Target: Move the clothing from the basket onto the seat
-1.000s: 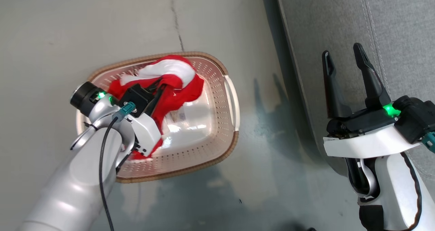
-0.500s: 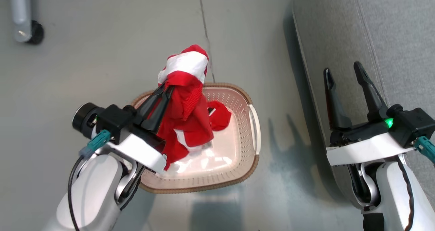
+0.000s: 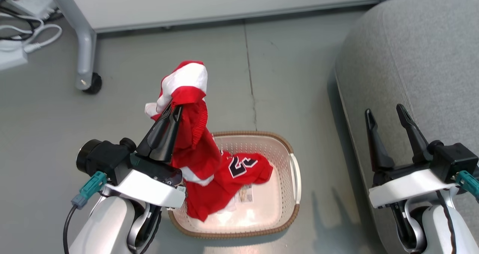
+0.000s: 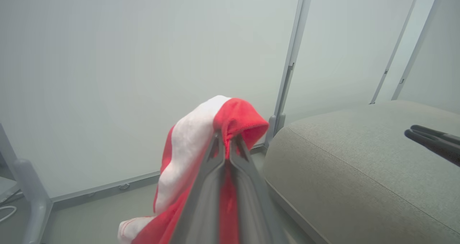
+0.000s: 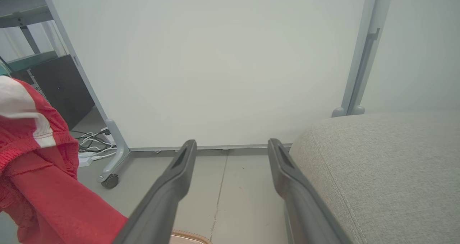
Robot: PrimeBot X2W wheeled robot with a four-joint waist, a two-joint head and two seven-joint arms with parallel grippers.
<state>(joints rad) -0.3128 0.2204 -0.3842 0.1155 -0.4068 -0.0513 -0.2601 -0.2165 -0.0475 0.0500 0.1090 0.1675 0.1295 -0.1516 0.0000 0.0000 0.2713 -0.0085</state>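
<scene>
My left gripper (image 3: 175,111) is shut on a red garment with a broad white band (image 3: 191,134), holding it up above the basket (image 3: 288,186); its lower folds hang down into the basket. The left wrist view shows that garment (image 4: 201,143) draped over the closed fingertips. A red jersey with black-and-white numerals (image 3: 243,170) lies in the cream basket beside a label. My right gripper (image 3: 386,112) stands open and empty over the edge of the light-grey seat (image 3: 423,59). The seat (image 5: 388,172) is at the lower right of the right wrist view, with the lifted garment (image 5: 32,172) at its left.
A white partition panel on a grey wheeled leg (image 3: 88,78) stands behind the basket. Cables (image 3: 33,37) lie at the far left. Grey floor with a seam line (image 3: 250,82) runs between the basket and the panel.
My left gripper has lifted the white-banded garment out of the basket, uncovering the numbered jersey. The head view has swung upward and back; the right gripper stays open.
</scene>
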